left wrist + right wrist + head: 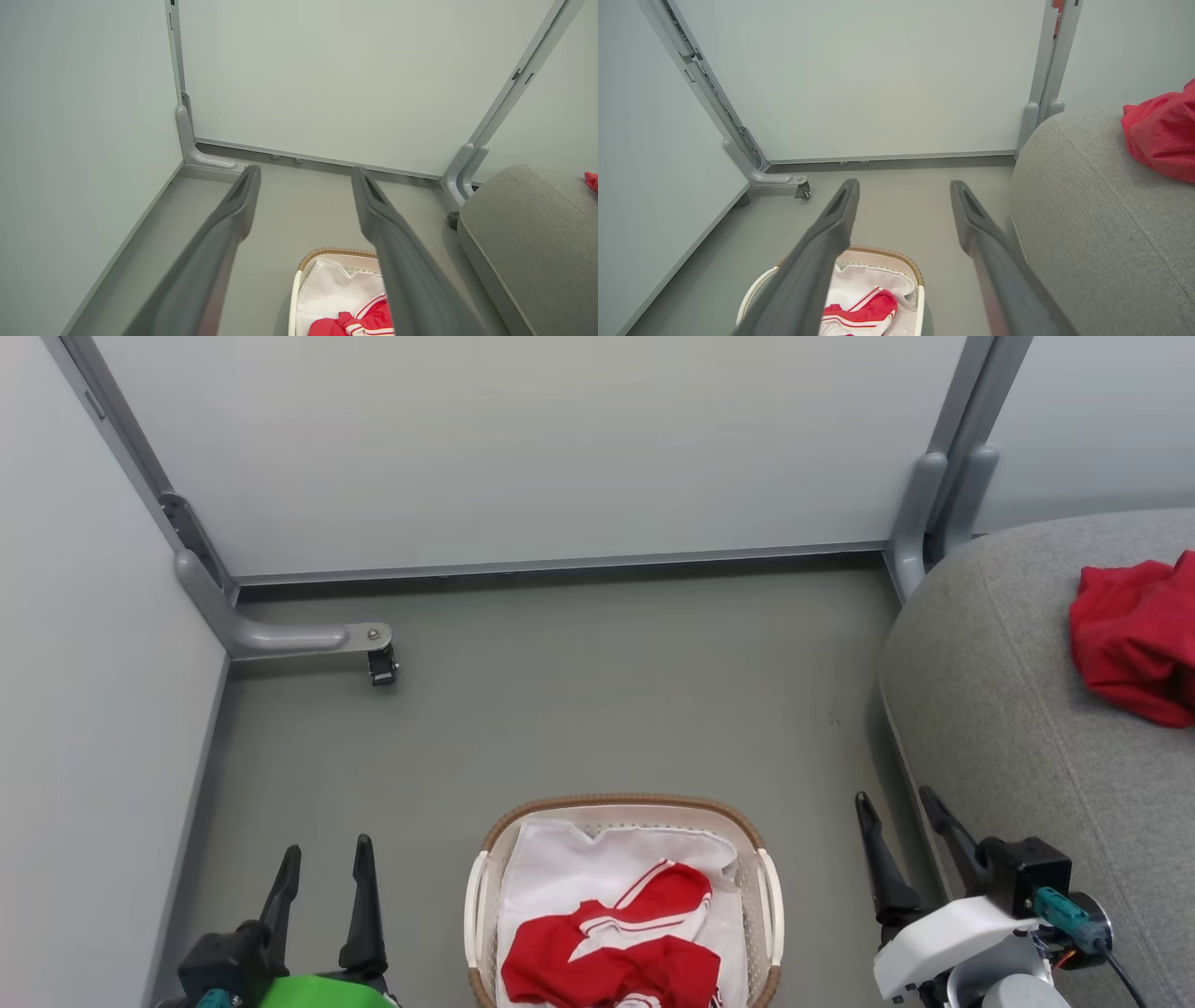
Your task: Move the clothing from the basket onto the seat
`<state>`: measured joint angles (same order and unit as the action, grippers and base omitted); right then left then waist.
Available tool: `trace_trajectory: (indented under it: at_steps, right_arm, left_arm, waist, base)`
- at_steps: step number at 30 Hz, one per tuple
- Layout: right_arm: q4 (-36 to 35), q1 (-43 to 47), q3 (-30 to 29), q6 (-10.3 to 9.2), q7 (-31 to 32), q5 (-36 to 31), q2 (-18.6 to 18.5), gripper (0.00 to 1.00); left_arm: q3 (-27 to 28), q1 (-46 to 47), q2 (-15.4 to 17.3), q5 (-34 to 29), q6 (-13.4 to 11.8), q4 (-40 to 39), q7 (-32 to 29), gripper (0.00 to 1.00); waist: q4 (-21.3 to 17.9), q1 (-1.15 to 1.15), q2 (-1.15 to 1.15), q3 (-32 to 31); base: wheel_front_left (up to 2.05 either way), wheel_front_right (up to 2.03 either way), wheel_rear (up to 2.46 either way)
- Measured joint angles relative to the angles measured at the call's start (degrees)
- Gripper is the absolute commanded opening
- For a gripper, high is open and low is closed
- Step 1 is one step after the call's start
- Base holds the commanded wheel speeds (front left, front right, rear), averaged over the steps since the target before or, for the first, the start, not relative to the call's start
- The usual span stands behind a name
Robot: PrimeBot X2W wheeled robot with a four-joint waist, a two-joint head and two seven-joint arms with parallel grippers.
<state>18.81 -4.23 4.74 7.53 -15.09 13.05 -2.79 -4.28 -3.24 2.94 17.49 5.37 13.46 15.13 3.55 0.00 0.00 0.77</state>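
The cream basket (770,896) with a brown rim stands on the floor at the bottom centre, white liner inside. Red clothing (616,952) with white striped trim lies in it, also seen as clothing (369,322) and clothing (864,308) in the wrist views. A second red garment (1134,639) lies on the grey seat (1008,709) at the right. My left gripper (322,863) is open to the left of the basket, holding nothing. Between the basket and the seat, my right gripper (901,807) is open and holds nothing.
Pale partition panels wall in the back and left, with grey metal feet (280,637) and a small caster (383,667) on the floor. Another grey post foot (920,513) stands by the seat's far corner. Grey floor (607,691) lies between the basket and the panels.
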Motion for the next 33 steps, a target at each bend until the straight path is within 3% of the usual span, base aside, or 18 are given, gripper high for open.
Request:
trace_trajectory:
  at_steps: [22, 33]
  right_arm:
    - [-0.94, -1.14, -0.60, 0.00, 0.00, -0.33, -0.01, 1.00]
    - [-6.62, -5.93, -4.16, 0.00, -0.01, -2.03, 0.00, 1.00]
  left_arm:
    - [-1.57, 0.97, -0.07, -0.29, 0.20, -0.12, 0.01, 1.00]
    - [-9.02, 14.57, 0.29, -4.53, 1.55, 3.68, 0.00, 1.00]
  waist:
    - [-0.54, 0.00, 0.00, 2.74]
    - [-1.57, 0.00, 0.00, 10.09]
  base:
    - [0.00, 0.00, 0.00]
    - [0.00, 0.00, 0.00]
